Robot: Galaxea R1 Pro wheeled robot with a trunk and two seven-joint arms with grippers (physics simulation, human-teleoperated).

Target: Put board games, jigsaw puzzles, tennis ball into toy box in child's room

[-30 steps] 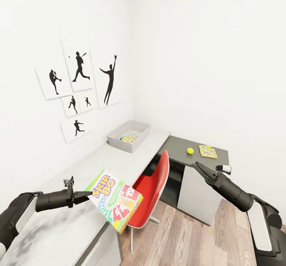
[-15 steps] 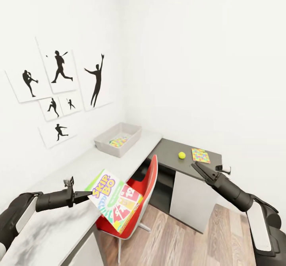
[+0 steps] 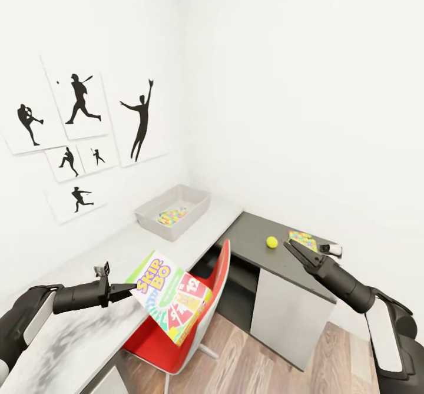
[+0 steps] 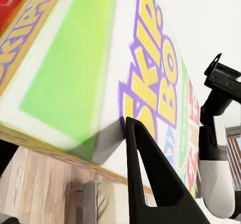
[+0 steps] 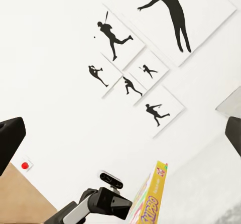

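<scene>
One board game (image 3: 171,304), gripped by left claw (image 3: 125,291), slants floorward; right claw (image 3: 292,249) empty, parted.

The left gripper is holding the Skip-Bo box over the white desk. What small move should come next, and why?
Probably carry it forward toward the toy box. The left gripper grips the Skip-Bo box by one edge over the near end of the table, and the bin sits at the far end, open-topped.
</scene>
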